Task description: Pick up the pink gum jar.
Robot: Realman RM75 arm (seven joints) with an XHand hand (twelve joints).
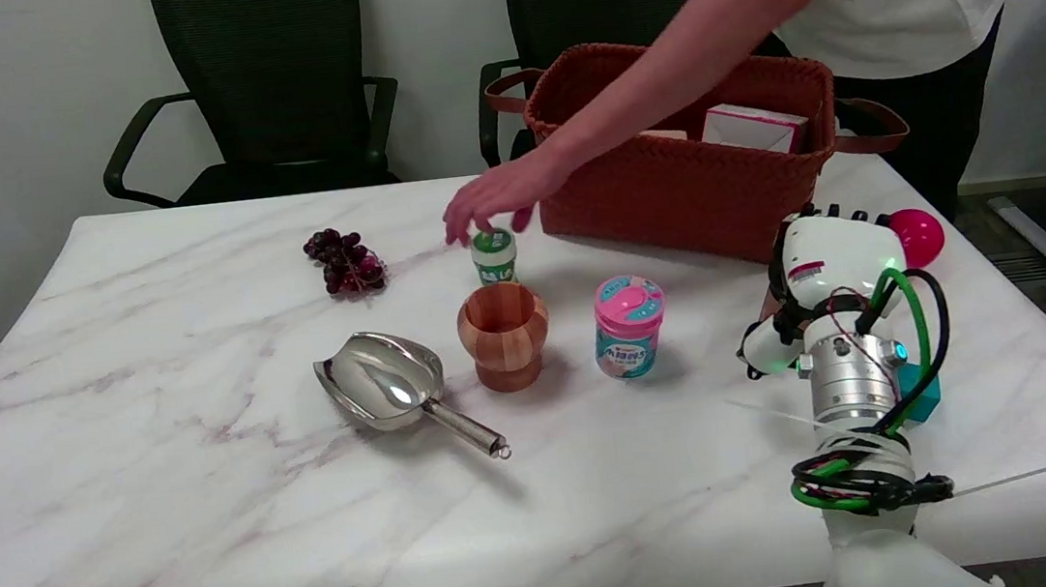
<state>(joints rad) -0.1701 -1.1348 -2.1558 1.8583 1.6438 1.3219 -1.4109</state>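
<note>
The squat, round pink-lidded gum jar with its teal and white label stands upright on the white marble-patterned table, long axis vertical and lid facing up, just right of a turned wooden cup and well apart from the robot's right hand. That hand hovers to the jar's right with its back to the camera, so whether its fingers are spread or curled cannot be told. Nearby lie a shiny metal scoop, a dark grape bunch, a woven brown basket and a pink ball, while a person's hand reaches onto a small green-capped white bottle behind the cup.
</note>
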